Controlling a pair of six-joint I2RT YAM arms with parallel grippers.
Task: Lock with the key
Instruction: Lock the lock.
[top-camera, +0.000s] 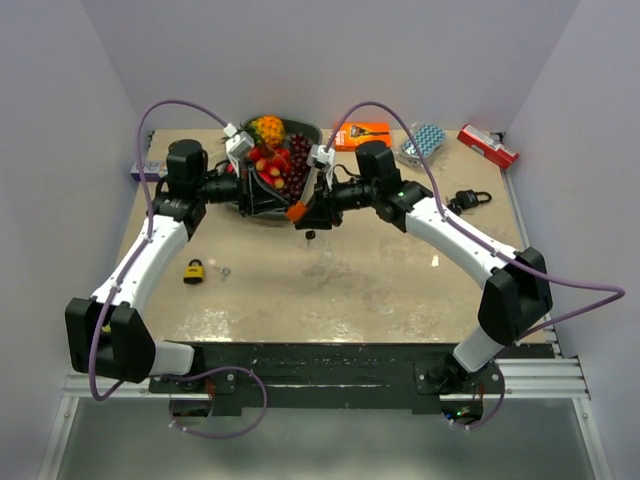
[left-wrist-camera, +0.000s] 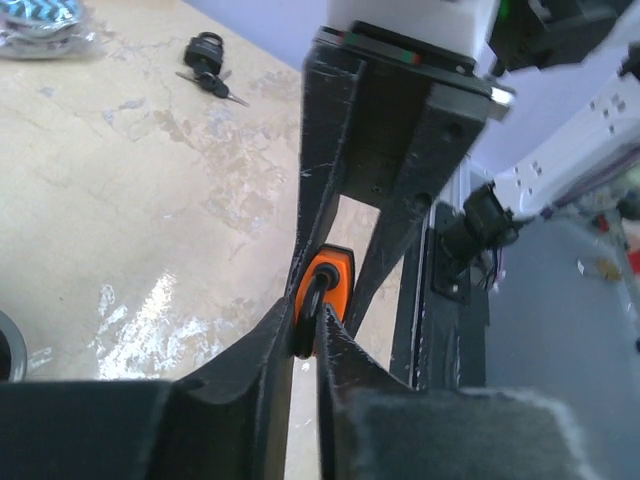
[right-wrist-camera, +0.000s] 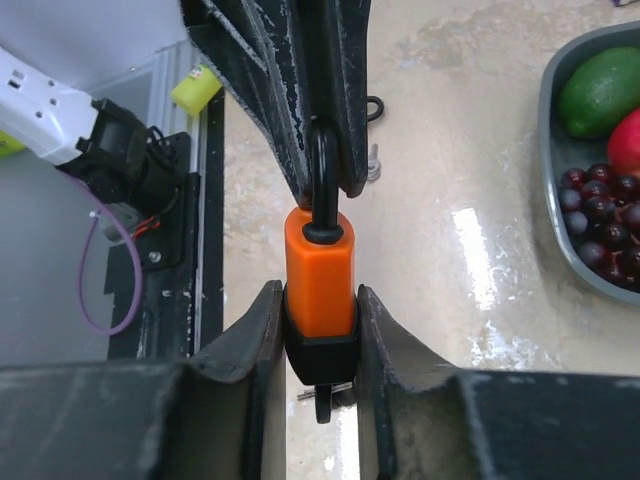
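An orange padlock (top-camera: 298, 212) with a black base hangs in the air between my two grippers, in front of the fruit bowl. My left gripper (left-wrist-camera: 310, 335) is shut on its black shackle (left-wrist-camera: 312, 300). My right gripper (right-wrist-camera: 320, 315) is shut on the padlock's body (right-wrist-camera: 320, 280), low down at the black base. A dark key (right-wrist-camera: 322, 402) sticks out of the base on the near side of the fingers; in the top view it hangs below the lock (top-camera: 310, 236). The left gripper's fingers (right-wrist-camera: 290, 110) show above the shackle in the right wrist view.
A grey bowl (top-camera: 312, 130) of fruit stands just behind the grippers. A yellow padlock (top-camera: 194, 270) with a small key (top-camera: 225, 272) lies at the left. A black padlock (top-camera: 466, 200) lies at the right. An orange box (top-camera: 362, 134), a packet (top-camera: 421, 142) and a red object (top-camera: 488, 146) lie at the back.
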